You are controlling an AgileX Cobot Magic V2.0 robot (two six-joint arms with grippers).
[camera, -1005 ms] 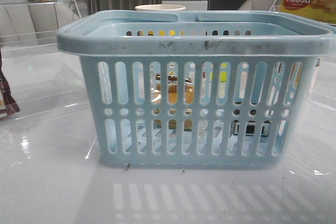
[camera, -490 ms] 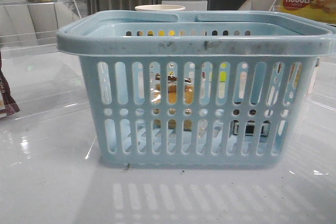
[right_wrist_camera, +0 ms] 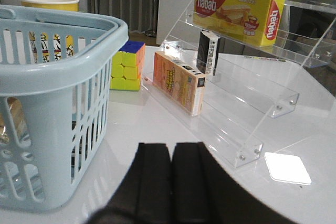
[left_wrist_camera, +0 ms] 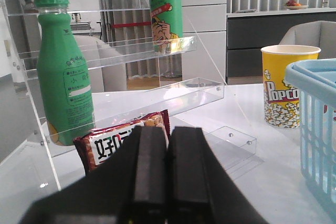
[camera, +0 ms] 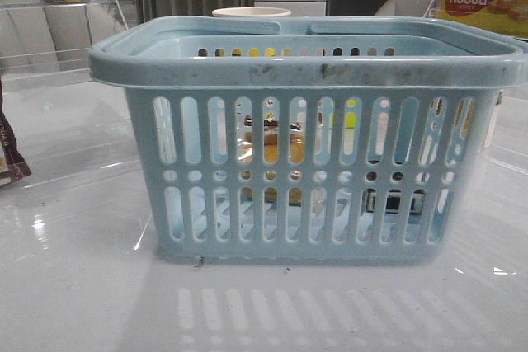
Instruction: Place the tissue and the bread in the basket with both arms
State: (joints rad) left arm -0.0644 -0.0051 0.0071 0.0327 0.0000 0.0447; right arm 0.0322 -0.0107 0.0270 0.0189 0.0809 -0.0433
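The light blue basket (camera: 305,138) stands in the middle of the front view. Through its slots I see the tan-yellow bread (camera: 274,144) with a dark label, and low on the right a small white pack with black markings, the tissue (camera: 396,201); both seem to lie inside. The basket also shows in the left wrist view (left_wrist_camera: 317,108) and the right wrist view (right_wrist_camera: 52,45). My left gripper (left_wrist_camera: 168,132) is shut and empty, left of the basket. My right gripper (right_wrist_camera: 171,148) is shut and empty, right of the basket. Neither gripper shows in the front view.
Left of the basket stands a clear acrylic shelf (left_wrist_camera: 131,56) with green bottles (left_wrist_camera: 63,77), and a red-brown snack pack (left_wrist_camera: 105,142) in front of it. A popcorn cup (left_wrist_camera: 286,85) stands behind the basket. On the right are a puzzle cube (right_wrist_camera: 126,66), an orange box (right_wrist_camera: 178,82) and a nabati box (right_wrist_camera: 239,9) on another shelf.
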